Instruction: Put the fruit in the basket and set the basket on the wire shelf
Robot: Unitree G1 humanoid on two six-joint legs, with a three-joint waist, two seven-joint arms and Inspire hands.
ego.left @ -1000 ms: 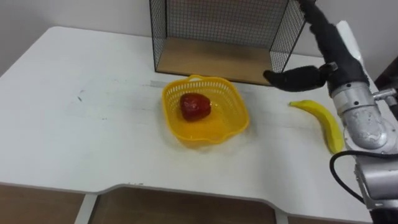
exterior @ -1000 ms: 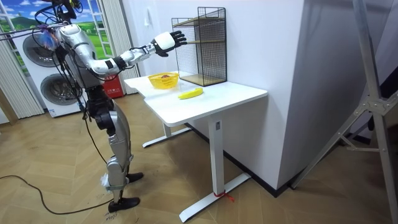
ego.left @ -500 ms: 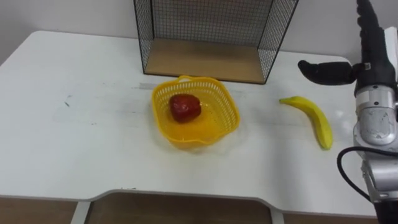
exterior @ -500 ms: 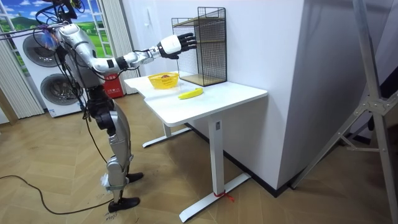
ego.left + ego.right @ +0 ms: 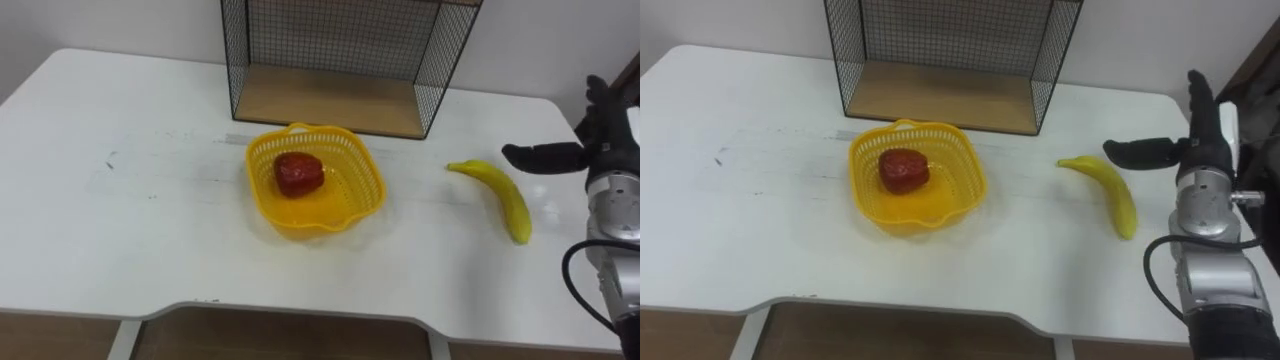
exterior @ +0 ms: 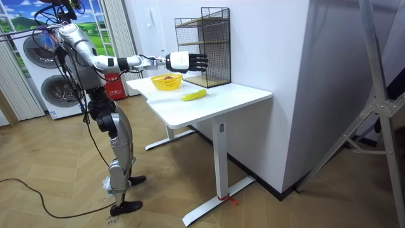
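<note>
Right hand (image 5: 1192, 148) lower (nearer banana (image 5: 1108, 186))

Basket (image 5: 362, 196) w/ red fruit (image 5: 299, 172), poss. apple, banana (image 5: 498, 193) outside

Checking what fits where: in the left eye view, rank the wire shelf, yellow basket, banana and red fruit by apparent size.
1. wire shelf
2. yellow basket
3 and 4, unsure: the banana looks longer, the red fruit rounder; they cover similar area.

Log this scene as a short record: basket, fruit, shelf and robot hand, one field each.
basket: yellow, on the white table, before the wire shelf
red fruit: in the basket
banana: on the table, right of the basket
wire shelf: at the table's back, wooden bottom board
right robot hand: open, raised right of the banana, holding nothing
</note>
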